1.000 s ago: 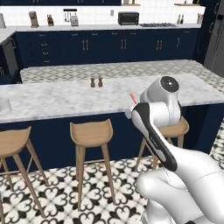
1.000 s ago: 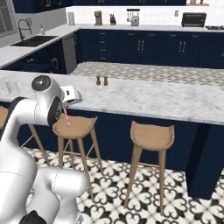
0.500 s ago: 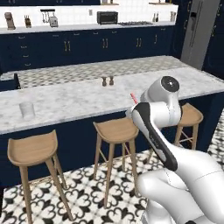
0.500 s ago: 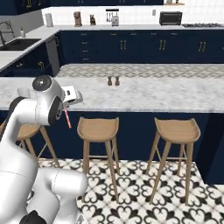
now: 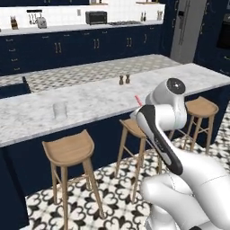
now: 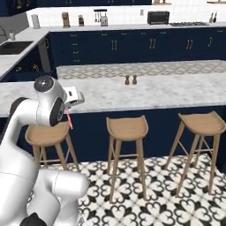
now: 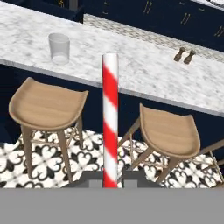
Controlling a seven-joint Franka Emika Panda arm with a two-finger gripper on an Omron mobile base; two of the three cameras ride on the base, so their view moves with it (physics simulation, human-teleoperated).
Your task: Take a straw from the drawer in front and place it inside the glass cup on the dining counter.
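The robot's two-finger gripper (image 7: 110,181), clamped shut on a thin red-and-white striped straw (image 7: 110,118), seems mid-carry, and next must reach toward eleven o'clock, where the small clear glass cup (image 7: 59,48) stands on the white-grey marble dining counter (image 7: 144,72).

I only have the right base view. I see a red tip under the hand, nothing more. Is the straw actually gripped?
Observer: Yes. In the hand view the straw, red and white striped, stands between the fingertips of the shut gripper.
Operator: I can't find the glass cup on my screen.
Observer: The left base view shows the glass cup upright on the dining counter.
Operator: Anything beside it?
Observer: No. The two brown shakers stand apart from it, farther along the counter.
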